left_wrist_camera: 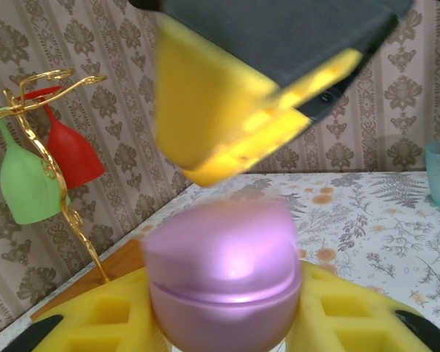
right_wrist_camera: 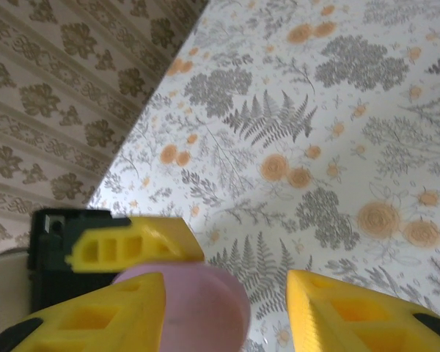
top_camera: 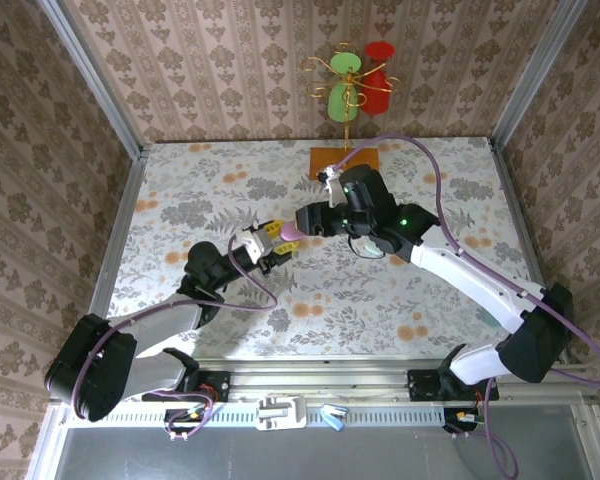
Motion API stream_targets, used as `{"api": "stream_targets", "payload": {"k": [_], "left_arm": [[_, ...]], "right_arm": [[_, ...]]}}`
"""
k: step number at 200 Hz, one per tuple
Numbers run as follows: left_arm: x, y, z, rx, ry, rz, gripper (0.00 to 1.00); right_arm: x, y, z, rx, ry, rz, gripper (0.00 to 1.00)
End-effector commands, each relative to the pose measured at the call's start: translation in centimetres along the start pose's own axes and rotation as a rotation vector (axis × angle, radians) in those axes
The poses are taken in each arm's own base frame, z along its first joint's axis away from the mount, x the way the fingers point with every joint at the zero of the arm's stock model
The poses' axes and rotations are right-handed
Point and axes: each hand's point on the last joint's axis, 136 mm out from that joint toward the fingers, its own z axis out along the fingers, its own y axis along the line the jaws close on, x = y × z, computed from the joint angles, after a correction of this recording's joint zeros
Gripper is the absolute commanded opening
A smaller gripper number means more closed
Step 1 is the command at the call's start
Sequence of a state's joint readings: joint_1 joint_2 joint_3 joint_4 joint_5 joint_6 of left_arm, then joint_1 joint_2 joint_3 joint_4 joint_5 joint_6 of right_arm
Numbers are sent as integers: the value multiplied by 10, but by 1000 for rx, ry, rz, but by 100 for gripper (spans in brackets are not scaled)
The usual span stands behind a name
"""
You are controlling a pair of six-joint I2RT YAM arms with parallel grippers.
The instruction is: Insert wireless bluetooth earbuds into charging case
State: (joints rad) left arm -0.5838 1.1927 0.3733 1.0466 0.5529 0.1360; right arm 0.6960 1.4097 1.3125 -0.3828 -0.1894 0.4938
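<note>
Lilac-pink and glossy, the rounded pebble-shaped plastic charging case (left_wrist_camera: 224, 275) is clamped between the yellow fingers of the left gripper (top_camera: 273, 243), over the middle of the flowered table (top_camera: 210, 190). Its lid is closed, and in the left wrist view the seam and long axis run level from finger to finger. The right gripper (right_wrist_camera: 227, 315) is partly open, one finger just beside the case, gripping nothing

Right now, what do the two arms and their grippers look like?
The left arm has grey links and black joints; the right arm has white links, black joints and a green light. A purple cable follows each. The left gripper and right gripper have yellow fingers with square pockets.
</note>
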Motion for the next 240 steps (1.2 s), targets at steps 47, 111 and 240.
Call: {"api": "stream_targets", "payload": {"k": [47, 111, 240], "left_arm": [[-26, 15, -2, -59, -82, 31, 13], [-50, 28, -3, -119, -175, -22, 13], [-54, 26, -1, -105, -178, -21, 14]], "right_arm": [[-14, 15, -30, -205, -120, 115, 68], [-9, 39, -20, -584, -76, 421, 78], [-2, 36, 16, -746, -15, 609, 25]]}}
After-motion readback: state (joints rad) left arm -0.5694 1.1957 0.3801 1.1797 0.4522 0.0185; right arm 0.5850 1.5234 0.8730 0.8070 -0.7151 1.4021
